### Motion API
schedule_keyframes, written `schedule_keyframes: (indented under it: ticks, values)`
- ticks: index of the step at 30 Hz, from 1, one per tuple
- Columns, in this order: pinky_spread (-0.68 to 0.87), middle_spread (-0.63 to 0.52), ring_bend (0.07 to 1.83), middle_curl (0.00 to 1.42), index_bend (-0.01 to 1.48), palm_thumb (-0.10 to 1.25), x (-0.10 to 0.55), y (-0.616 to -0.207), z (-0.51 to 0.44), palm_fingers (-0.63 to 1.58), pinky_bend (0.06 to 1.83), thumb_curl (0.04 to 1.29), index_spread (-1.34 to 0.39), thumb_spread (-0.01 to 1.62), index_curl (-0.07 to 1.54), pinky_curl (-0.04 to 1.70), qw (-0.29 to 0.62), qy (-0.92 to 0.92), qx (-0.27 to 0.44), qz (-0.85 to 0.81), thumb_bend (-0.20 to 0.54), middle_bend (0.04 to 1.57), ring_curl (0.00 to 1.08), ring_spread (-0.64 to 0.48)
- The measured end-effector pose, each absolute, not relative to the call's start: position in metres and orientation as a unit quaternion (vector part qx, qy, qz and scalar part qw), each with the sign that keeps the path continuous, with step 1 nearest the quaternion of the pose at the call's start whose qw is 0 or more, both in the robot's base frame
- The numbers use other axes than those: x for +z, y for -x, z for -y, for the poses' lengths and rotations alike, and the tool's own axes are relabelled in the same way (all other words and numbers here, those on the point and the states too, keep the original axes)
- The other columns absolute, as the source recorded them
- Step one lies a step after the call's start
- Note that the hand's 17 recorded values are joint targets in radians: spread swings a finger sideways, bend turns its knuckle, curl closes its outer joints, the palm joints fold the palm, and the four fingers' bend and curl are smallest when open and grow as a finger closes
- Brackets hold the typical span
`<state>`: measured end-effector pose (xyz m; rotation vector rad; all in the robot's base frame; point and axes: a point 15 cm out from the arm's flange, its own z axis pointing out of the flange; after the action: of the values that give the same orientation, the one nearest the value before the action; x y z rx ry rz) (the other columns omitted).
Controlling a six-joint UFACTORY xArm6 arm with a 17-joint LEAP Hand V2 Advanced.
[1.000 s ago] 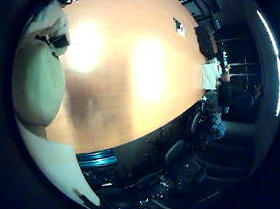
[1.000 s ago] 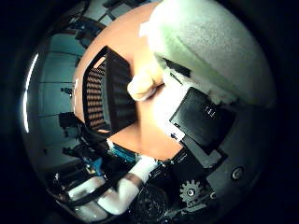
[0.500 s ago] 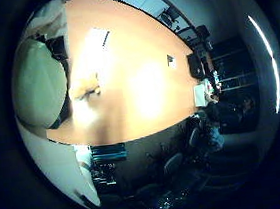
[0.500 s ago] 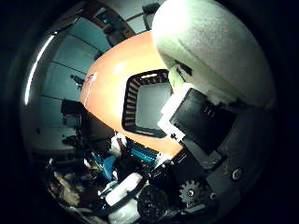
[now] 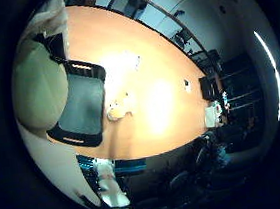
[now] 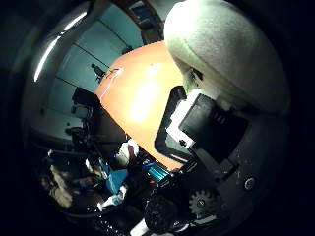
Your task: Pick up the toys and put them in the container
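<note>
A pale, rounded soft toy (image 6: 221,54) sits tight against my palm and fills much of the right thumb side palm view; my right hand (image 6: 209,133) has its black and white fingers curled round it. The toy's edge also shows in the right little finger side palm view (image 5: 37,85). That view shows the black mesh container (image 5: 82,106) standing on the orange wooden table (image 5: 162,72) below the hand. A small cream toy (image 5: 118,109) lies on the table right beside the container's rim.
The table's edge (image 5: 136,157) lies close to the container, with office chairs (image 5: 201,158) and floor past it. More chairs (image 5: 129,0) stand at the far side. The thumb side view shows tabletop, part of the container and room walls.
Both views have shifted with the hand. The container has partly left the thumb side view and come into the little finger side view. The pale toy stays against the palm.
</note>
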<state>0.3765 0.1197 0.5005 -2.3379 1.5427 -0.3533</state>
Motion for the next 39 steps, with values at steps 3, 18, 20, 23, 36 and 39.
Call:
schedule_keyframes:
  ticks: [3, 18, 20, 23, 36, 39]
  values:
    - [-0.22, -0.13, 1.36, 0.72, 1.08, 1.04, 0.485, -0.382, -0.133, 1.10, 1.16, 0.84, -0.24, 0.71, 0.82, 0.97, 0.169, 0.818, -0.126, -0.534, -0.018, 1.34, 0.72, -0.21]
    - [-0.23, -0.13, 1.34, 0.72, 1.06, 0.93, 0.401, -0.390, -0.165, 1.11, 1.13, 0.81, -0.24, 0.79, 0.82, 1.01, 0.200, 0.819, -0.123, -0.524, -0.028, 1.32, 0.73, -0.22]
    - [-0.25, -0.13, 1.32, 0.70, 0.99, 0.89, 0.400, -0.390, -0.165, 1.12, 1.09, 0.76, -0.25, 0.88, 0.80, 0.97, 0.206, 0.817, -0.127, -0.524, -0.033, 1.29, 0.71, -0.21]
    - [-0.34, -0.16, 1.25, 0.65, 0.75, 0.81, 0.396, -0.387, -0.162, 1.02, 1.01, 0.67, -0.30, 0.96, 0.74, 0.88, 0.204, 0.818, -0.127, -0.522, -0.035, 1.18, 0.64, -0.22]
    - [0.33, -0.10, 0.73, 0.38, 0.29, 0.53, 0.385, -0.375, -0.157, 0.11, 0.77, 0.36, -0.47, 1.03, 0.44, 0.68, 0.177, 0.837, -0.115, -0.505, -0.035, 0.50, 0.35, -0.01]
    - [0.43, -0.08, 0.66, 0.35, 0.23, 0.50, 0.386, -0.374, -0.157, 0.12, 0.71, 0.33, -0.47, 1.01, 0.41, 0.62, 0.175, 0.839, -0.115, -0.502, -0.031, 0.43, 0.31, 0.06]
